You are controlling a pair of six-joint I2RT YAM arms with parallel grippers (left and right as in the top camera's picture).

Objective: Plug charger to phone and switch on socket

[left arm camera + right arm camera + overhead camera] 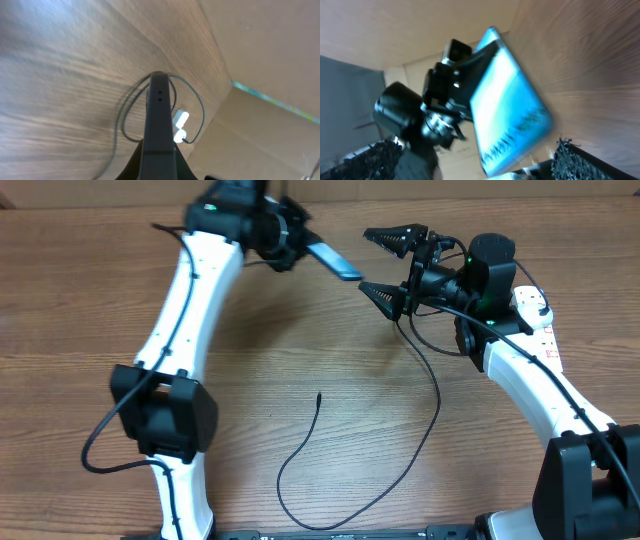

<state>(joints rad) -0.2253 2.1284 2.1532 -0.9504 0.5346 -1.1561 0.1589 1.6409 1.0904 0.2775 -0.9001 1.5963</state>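
Our left gripper (300,242) clenches the phone (336,261) aloft while the right gripper (366,260) gapes empty beside it (the connector tip (318,397) of the charger (303,442) lies well apart on the table (90,310)), so we judge we should hold the phone steady and pinch that tip squarely.

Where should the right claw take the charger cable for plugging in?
Just behind the connector tip of the cable. That end lies free and fairly straight on the table. Come from straight above, the right claw closing across the cable: it is thin and lies flat on the wood.
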